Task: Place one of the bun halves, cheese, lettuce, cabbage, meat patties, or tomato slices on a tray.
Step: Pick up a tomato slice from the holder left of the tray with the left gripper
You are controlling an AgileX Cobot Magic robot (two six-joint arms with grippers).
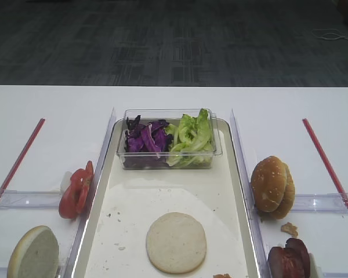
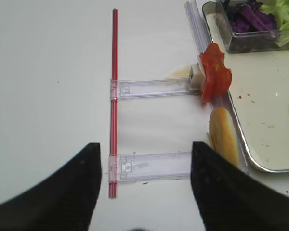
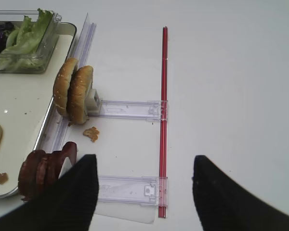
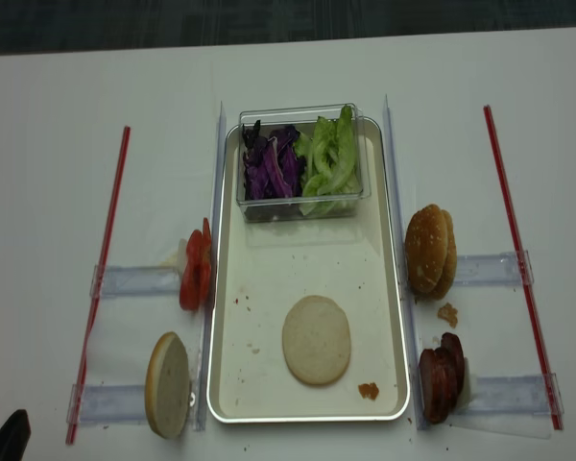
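A pale bun half (image 1: 176,241) lies flat on the cream tray (image 4: 307,419). Another bun half (image 2: 223,137) stands on edge outside the tray's left rim, just right of my open, empty left gripper (image 2: 145,159). Tomato slices (image 2: 215,79) stand further up that side. Right of the tray stand sesame bun halves (image 3: 74,96) and meat patties (image 3: 41,168); the patties are close to the left finger of my open, empty right gripper (image 3: 144,168). Purple cabbage (image 1: 144,139) and green lettuce (image 1: 191,136) share a tub. Cheese is out of view.
The clear tub (image 1: 123,155) sits at the tray's far end. Red rods (image 4: 104,269) (image 4: 518,259) with clear plastic holders (image 2: 149,166) (image 3: 127,188) flank the tray on the white table. Crumbs (image 4: 369,391) lie on the tray and beside it (image 3: 91,133).
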